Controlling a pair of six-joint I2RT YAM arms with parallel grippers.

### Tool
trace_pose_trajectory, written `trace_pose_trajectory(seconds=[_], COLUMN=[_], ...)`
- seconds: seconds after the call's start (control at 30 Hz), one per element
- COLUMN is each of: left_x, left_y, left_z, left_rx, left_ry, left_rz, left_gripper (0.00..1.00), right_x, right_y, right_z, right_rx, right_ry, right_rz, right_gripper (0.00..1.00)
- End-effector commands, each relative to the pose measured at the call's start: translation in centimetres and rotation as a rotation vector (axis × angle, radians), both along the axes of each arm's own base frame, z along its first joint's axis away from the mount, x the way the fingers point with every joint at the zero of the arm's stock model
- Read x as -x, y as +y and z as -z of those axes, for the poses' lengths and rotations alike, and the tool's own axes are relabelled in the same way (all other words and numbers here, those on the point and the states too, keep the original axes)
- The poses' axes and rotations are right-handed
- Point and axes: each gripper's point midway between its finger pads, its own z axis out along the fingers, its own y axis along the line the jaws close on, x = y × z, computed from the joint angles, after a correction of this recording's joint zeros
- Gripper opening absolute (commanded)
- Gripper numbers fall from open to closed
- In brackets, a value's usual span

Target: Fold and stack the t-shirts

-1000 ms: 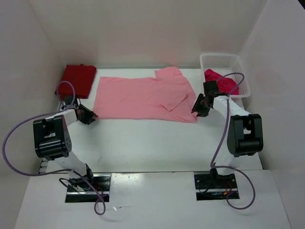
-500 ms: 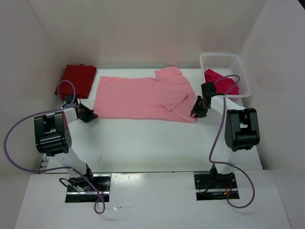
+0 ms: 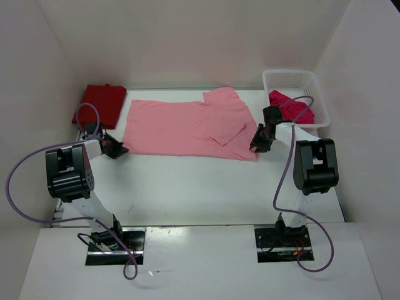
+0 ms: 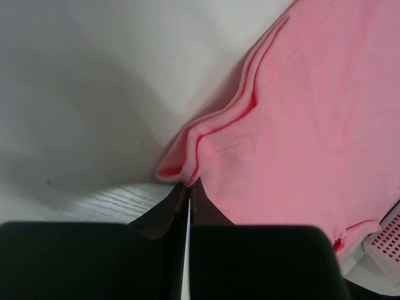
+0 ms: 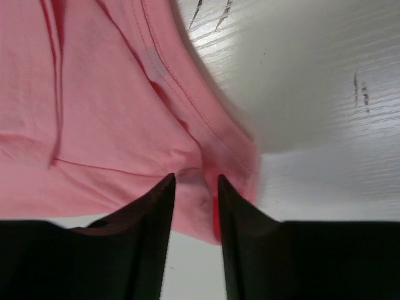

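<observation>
A light pink t-shirt (image 3: pixel 181 128) lies spread flat across the back of the table, with one sleeve folded in over its right part. My left gripper (image 3: pixel 120 150) is shut on the shirt's near left corner; in the left wrist view the fingertips (image 4: pixel 189 186) pinch a rolled hem of the pink cloth (image 4: pixel 300 125). My right gripper (image 3: pixel 255 145) is at the near right corner. Its jaws (image 5: pixel 195 181) stand apart astride a puckered fold of the pink cloth (image 5: pixel 106 112). A dark red t-shirt (image 3: pixel 102 104) lies folded at the back left. A crimson-pink t-shirt (image 3: pixel 290 106) is bunched in the basket.
A white mesh basket (image 3: pixel 290 76) stands at the back right, just behind my right arm; a corner of it (image 4: pixel 390 240) shows in the left wrist view. White walls close the table in on three sides. Purple cables loop from both arms.
The left jaws have closed onto the pink shirt's corner. The right jaws have narrowed around the other corner, and the right arm has drawn in slightly toward the shirt.
</observation>
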Motion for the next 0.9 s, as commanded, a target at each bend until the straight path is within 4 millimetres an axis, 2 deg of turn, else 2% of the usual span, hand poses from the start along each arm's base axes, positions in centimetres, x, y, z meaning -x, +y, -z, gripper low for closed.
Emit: trace_pose_trajectory(seconds=[0.0,0.13,0.17,0.27,0.3,0.33,0.4,0.43,0.5,0.63,0.7,0.73,0.83,0.87], left_x=[-0.1,-0.1,-0.1,-0.1,-0.1,-0.1,-0.1,-0.1,-0.2,-0.1,-0.1,-0.1,-0.2,0.3], left_y=[0.7,0.7,0.7,0.7,0.7,0.7,0.7,0.7,0.8,0.7,0.7,0.7,0.9,0.8], left_z=[0.8,0.8,0.8,0.8,0.8,0.8,0.8,0.8,0.4,0.1,0.1,0.1,-0.2,0.2], left_rx=[-0.043,-0.043,-0.043,-0.043,-0.043,-0.043,-0.043,-0.043,-0.045,-0.046,-0.046,-0.046,-0.055,-0.056], left_ry=[0.026,0.026,0.026,0.026,0.026,0.026,0.026,0.026,0.016,0.016,0.016,0.016,0.009,0.026], left_rz=[-0.01,-0.01,-0.01,-0.01,-0.01,-0.01,-0.01,-0.01,-0.01,-0.01,-0.01,-0.01,-0.015,-0.008], left_gripper=[0.0,0.0,0.0,0.0,0.0,0.0,0.0,0.0,0.0,0.0,0.0,0.0,0.0,0.0], right_x=[-0.9,0.6,0.9,0.9,0.9,0.9,0.2,-0.1,-0.7,-3.2,-4.0,-4.7,-5.1,-5.4], right_y=[-1.3,-0.6,-0.4,0.3,0.3,0.3,0.3,0.3,0.4,0.3,0.0,-0.5,-1.6,-1.8], right_z=[-2.1,-0.9,-0.6,-0.4,-0.4,-0.4,-1.0,-1.4,-2.2,-5.0,-4.9,-5.6,-4.7,-5.0], right_rx=[0.059,0.019,0.011,-0.022,-0.022,-0.022,-0.022,-0.023,-0.033,-0.026,-0.008,0.018,0.072,0.084], right_ry=[-0.071,-0.032,-0.023,-0.02,-0.02,-0.02,-0.04,-0.059,-0.085,-0.177,-0.181,-0.202,-0.177,-0.186], right_rz=[0.01,-0.012,-0.027,-0.043,-0.043,-0.043,-0.043,-0.044,-0.028,-0.01,0.0,0.017,0.046,0.054], right_gripper=[0.42,0.42,0.39,0.28,0.2,0.16,0.05,0.03,0.0,0.0,0.0,0.0,0.0,0.0])
